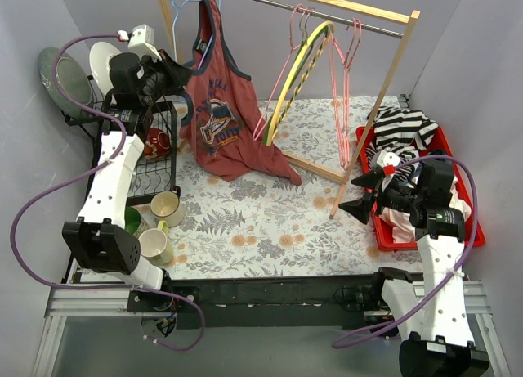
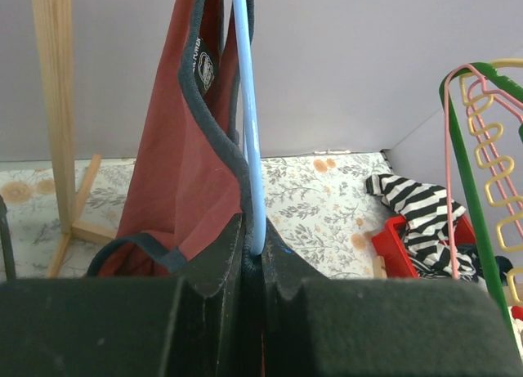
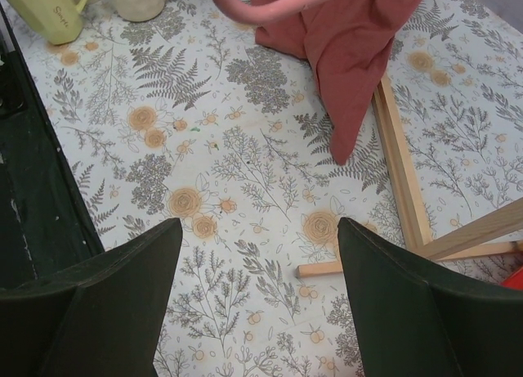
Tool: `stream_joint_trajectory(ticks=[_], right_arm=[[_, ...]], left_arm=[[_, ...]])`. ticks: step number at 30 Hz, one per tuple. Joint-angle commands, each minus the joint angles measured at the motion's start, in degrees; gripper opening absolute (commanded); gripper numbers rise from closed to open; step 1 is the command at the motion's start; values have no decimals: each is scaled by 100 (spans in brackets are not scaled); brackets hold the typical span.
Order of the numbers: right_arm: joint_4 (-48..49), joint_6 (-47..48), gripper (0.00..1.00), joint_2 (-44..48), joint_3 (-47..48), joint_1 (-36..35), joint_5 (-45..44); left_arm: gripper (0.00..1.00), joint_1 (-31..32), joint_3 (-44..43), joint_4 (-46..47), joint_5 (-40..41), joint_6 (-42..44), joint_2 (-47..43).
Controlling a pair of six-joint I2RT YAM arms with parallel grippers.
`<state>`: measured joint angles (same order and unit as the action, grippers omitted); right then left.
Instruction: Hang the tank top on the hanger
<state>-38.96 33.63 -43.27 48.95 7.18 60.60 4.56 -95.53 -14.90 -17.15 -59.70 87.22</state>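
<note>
The rust-red tank top (image 1: 219, 107) hangs from the left end of the rack, with its hem resting on the flowered cloth. It also shows in the left wrist view (image 2: 176, 164) and the right wrist view (image 3: 351, 50). The light-blue wire hanger (image 1: 175, 7) is up at the rail, and its wire (image 2: 249, 132) runs down along the navy trim inside the shirt. My left gripper (image 1: 181, 84) is shut on the trim beside that wire (image 2: 257, 238). My right gripper (image 1: 361, 194) is open and empty, well above the cloth by the rack's right post (image 3: 260, 230).
A wooden rack with a metal rail (image 1: 310, 5) carries pink hangers (image 1: 343, 58) and a green-yellow hanger (image 1: 302, 70). A red bin (image 1: 470, 230) at the right holds a striped garment (image 1: 404, 127). A wire dish rack (image 1: 155, 160), mugs (image 1: 166, 207) and plates (image 1: 82, 74) stand at the left.
</note>
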Motion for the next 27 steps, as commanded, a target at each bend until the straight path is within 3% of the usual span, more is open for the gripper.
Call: stream_joint_trajectory(ticks=[1, 16, 18, 19, 21, 23, 27], right_arm=[[108, 21, 85, -6, 9, 55, 163], [64, 12, 85, -33, 71, 82, 154], [-32, 56, 85, -42, 176, 91, 84], [-94, 82, 85, -42, 237, 82, -47], [-208, 65, 85, -33, 421, 99, -249], [-208, -66, 85, -33, 554, 99, -662], [-279, -356, 89, 37, 949, 99, -1462]], left_arm=[[0, -95, -318, 601, -333, -164, 23], [0, -350, -300, 488, -659, -270, 480], [17, -438, -230, 453, -632, -296, 349], [40, -447, -195, 392, -554, -296, 279], [60, -647, -72, 304, -413, -227, -10], [75, -719, 33, 163, -177, -139, -257], [87, -763, 717, 92, 176, 11, -1371]])
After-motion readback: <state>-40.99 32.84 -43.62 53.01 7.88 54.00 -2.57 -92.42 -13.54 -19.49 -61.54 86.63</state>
